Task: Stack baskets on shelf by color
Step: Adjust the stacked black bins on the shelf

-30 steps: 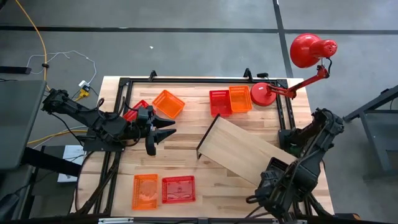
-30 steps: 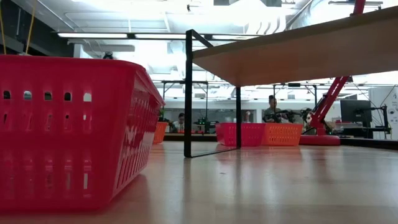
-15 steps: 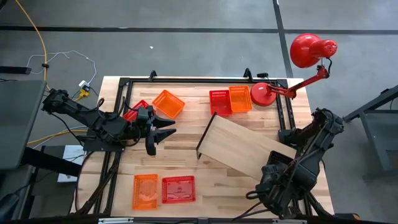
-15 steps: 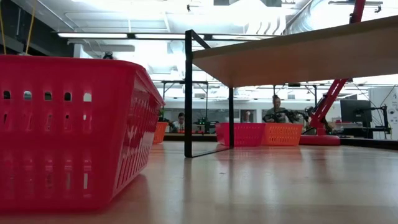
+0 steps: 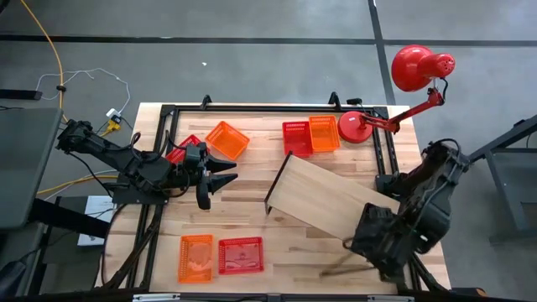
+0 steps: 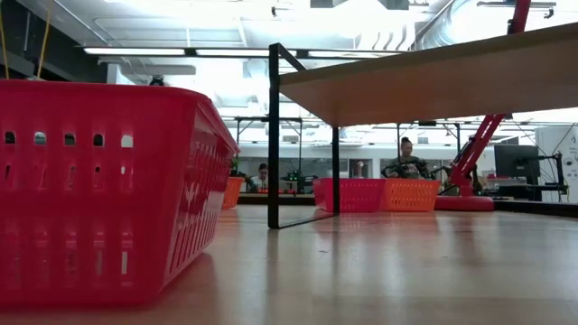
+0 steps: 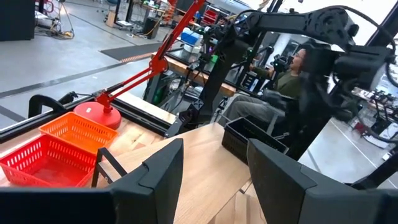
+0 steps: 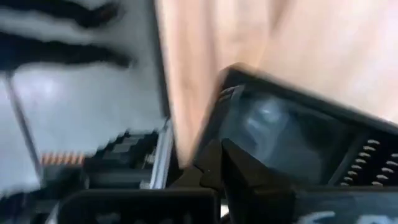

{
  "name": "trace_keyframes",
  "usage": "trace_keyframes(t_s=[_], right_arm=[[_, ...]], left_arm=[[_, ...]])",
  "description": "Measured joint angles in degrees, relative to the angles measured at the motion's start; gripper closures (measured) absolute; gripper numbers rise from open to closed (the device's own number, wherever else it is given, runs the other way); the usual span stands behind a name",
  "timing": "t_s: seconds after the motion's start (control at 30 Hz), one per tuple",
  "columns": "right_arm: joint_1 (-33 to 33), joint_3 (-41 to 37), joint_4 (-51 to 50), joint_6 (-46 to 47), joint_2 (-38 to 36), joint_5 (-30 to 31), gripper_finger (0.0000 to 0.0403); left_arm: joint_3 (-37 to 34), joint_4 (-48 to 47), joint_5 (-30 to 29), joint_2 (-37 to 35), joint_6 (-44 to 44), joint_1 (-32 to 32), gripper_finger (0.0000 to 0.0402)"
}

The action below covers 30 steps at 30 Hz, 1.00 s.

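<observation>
Orange-and-red pair of baskets at near-left of table, high view: orange basket (image 5: 195, 257) w/ red basket (image 5: 241, 255) just beside it on its right, small gap between them. Same red one fills left of low view (image 6: 104, 194).

Left arm lies across table's left side. Left gripper (image 5: 220, 179) hovers over bare wood, fingers spread w/ clear gap, nothing between them; left wrist view confirms, both dark fingers (image 7: 155, 177) apart. Behind it, partly hidden by arm, another red basket (image 5: 185, 146); just right of that a tilted orange basket (image 5: 226, 140).

Centre: shelf (image 5: 329, 201), pale board lying diagonally, black bracket (image 5: 274, 186) at its left end, standing upright in low view (image 6: 274, 135) w/ board raised above tabletop (image 6: 424, 77).

Far side, right of centre: red basket (image 5: 297, 137) and orange basket (image 5: 324, 132) side by side, touching; red lamp base (image 5: 355, 127) just right of them, also in left wrist view (image 7: 94, 114).

Right arm at near-right corner by shelf's right end. Right gripper (image 5: 382, 243) blurred, fingers shut.

Person seated in room beyond table (image 6: 408, 159).
</observation>
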Motion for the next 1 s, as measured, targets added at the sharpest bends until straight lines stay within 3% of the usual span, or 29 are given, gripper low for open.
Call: trace_keyframes(t_s=[0.13,0.3,0.37,0.67,1.0], right_arm=[[-2.51,-7.23,0.1,2.79,-1.04,0.73,0.0403],[-5.28,-16.59,0.25,5.09,-1.73,-4.15,0.0403],[-5.73,-18.44,0.2,5.36,-2.18,-3.08,0.0403],[-9.73,-20.62,0.18,6.58,-5.37,4.95,0.0403],[-13.78,-20.64,0.3,-0.09,-6.21,5.2,0.0403]], left_arm=[[0.0,-0.02,0.04,0.0,0.0,0.0,0.0236],[0.0,-0.04,0.15,0.0,-0.09,-0.04,0.0236],[0.0,-0.01,0.17,0.0,-0.08,-0.04,0.0236],[0.0,0.02,0.16,0.0,0.0,-0.02,0.0236],[0.0,0.02,0.16,0.0,0.0,-0.02,0.0236]])
